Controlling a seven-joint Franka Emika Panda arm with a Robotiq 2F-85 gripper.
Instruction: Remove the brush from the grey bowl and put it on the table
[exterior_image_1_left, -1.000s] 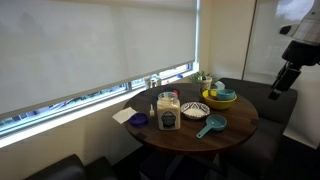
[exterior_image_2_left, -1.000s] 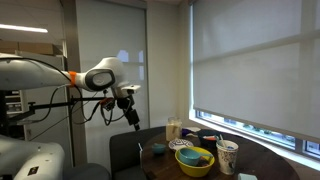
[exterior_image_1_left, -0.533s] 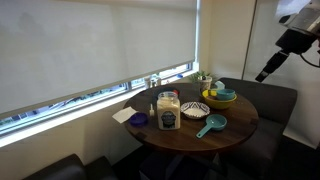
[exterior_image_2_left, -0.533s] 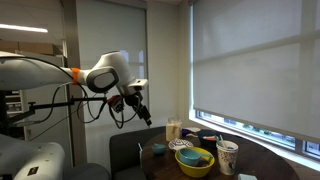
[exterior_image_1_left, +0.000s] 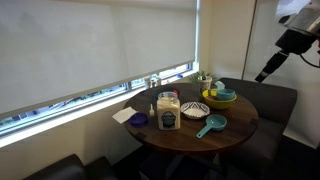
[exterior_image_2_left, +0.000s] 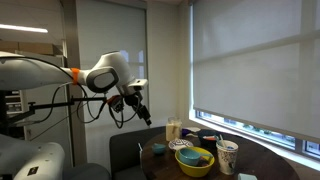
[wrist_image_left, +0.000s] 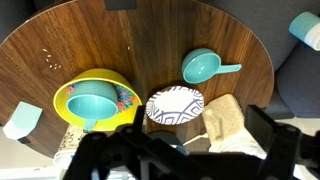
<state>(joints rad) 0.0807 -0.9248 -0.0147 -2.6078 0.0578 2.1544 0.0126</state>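
The round dark brown table (exterior_image_1_left: 236, 126) (exterior_image_2_left: 160, 161) (wrist_image_left: 150, 40) carries several dishes. A small dark grey-blue bowl (exterior_image_1_left: 139, 120) (exterior_image_2_left: 157, 150) sits near its edge. In the wrist view this bowl (wrist_image_left: 166, 141) is mostly hidden behind my fingers, and a pale thin stick that may be the brush (wrist_image_left: 196, 137) pokes from it. The brush is too small to tell in both exterior views. My gripper (exterior_image_1_left: 262, 75) (exterior_image_2_left: 147, 118) (wrist_image_left: 180, 150) hangs open and empty in the air, well above and beside the table.
A yellow bowl holding a teal bowl (exterior_image_1_left: 220, 96) (exterior_image_2_left: 195, 160) (wrist_image_left: 93, 102), a patterned white bowl (exterior_image_1_left: 195, 109) (wrist_image_left: 175, 104), a teal scoop (exterior_image_1_left: 211, 125) (wrist_image_left: 205, 67), a tall jar (exterior_image_1_left: 168, 112) (wrist_image_left: 230, 125) and a paper cup (exterior_image_2_left: 227, 157) stand on the table. Dark seats (exterior_image_1_left: 270, 100) surround it.
Between one second and half a second ago my arm swung upward and the gripper tilted toward the table. Since then nothing has moved.
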